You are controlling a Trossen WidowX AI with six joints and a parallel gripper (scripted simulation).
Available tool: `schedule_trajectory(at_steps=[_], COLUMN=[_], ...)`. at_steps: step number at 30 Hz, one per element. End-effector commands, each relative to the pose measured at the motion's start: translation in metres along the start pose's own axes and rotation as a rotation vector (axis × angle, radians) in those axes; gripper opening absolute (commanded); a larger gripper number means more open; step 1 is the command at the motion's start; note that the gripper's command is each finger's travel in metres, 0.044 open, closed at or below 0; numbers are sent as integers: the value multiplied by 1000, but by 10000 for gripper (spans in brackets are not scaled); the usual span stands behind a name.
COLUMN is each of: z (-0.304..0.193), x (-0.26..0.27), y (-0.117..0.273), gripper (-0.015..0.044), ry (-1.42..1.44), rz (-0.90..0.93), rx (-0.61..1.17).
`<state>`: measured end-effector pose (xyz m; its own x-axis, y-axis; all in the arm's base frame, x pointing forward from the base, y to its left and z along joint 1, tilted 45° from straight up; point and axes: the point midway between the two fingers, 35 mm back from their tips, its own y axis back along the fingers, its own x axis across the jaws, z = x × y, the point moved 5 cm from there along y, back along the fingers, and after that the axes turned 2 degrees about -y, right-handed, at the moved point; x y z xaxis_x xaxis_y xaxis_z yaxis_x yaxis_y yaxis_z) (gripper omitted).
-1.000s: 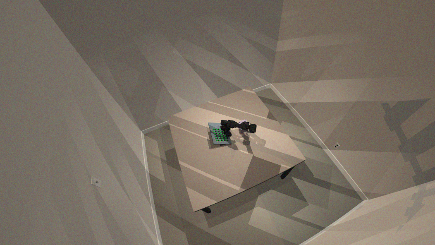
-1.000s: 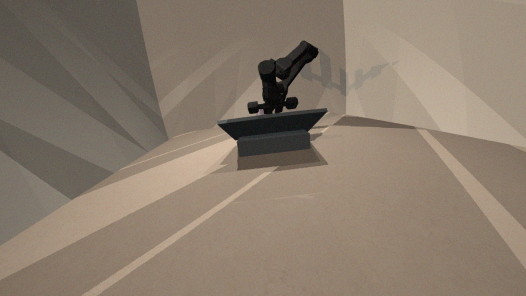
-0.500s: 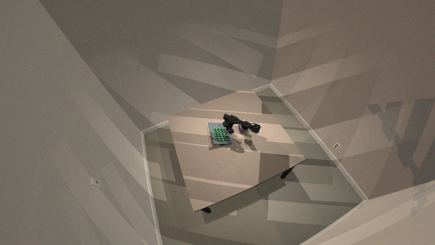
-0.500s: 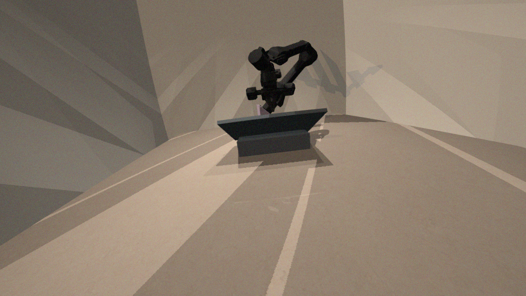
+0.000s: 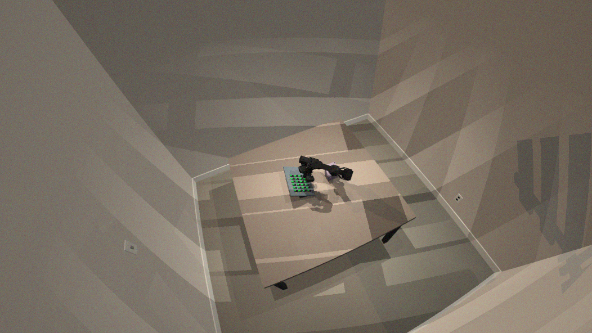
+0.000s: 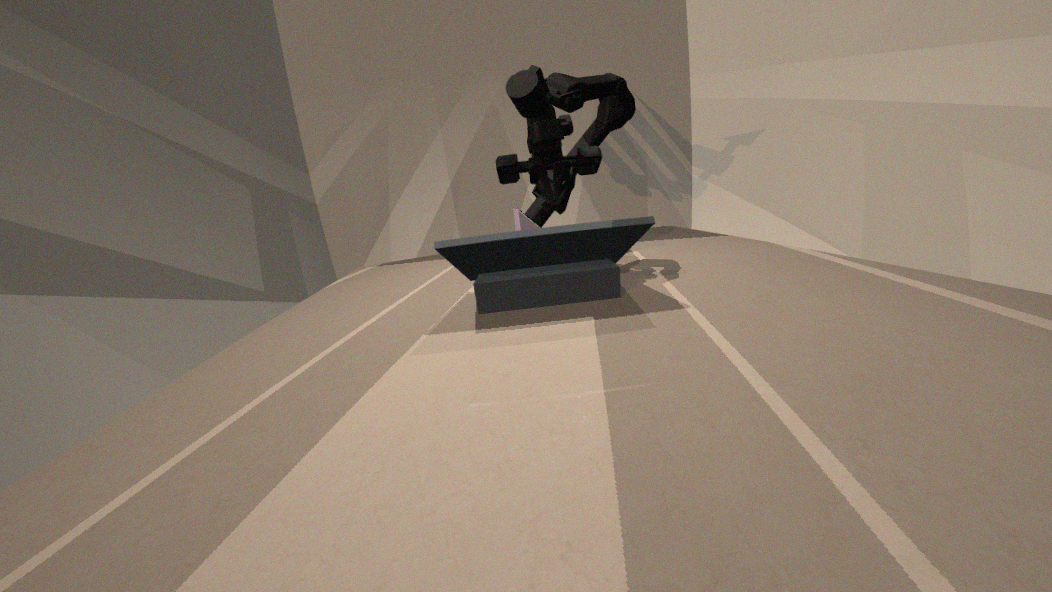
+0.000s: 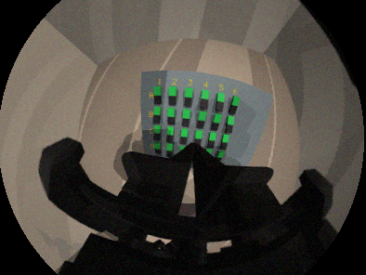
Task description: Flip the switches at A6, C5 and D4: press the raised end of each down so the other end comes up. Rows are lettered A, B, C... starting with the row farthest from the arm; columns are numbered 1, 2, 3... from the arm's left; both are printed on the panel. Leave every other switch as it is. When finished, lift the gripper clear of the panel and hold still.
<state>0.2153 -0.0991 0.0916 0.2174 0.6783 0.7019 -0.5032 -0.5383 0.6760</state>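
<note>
1. The panel (image 7: 254,111) sits tilted on a dark block (image 6: 545,285) on the desk (image 5: 314,235), its face sloped toward the arm so the green switches (image 7: 204,117) and the yellow column numbers along the far edge read easily from that side.
2. The switches stand in neat rows and columns; which ends are up at A6, C5 and D4 is too small for me to tell.
3. The tool (image 7: 193,151) has its tips pressed together with nothing between them (sensible, I'd judge: one blunt point pokes a single switch without catching its neighbour).
4. In the wrist view that point hangs over the panel's near rows, around the middle columns, so D4 looks the likeliest target. I cannot tell whether it touches.
5. The arm (image 6: 559,125) is folded high behind the panel, which lets the tool come steeply down.
</note>
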Motion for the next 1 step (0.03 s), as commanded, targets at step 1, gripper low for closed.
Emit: schedule_trajectory(at_steps=[1], z=[1], x=[1], y=[0], gripper=[0], ry=[-3], rz=[1], rx=[-1])
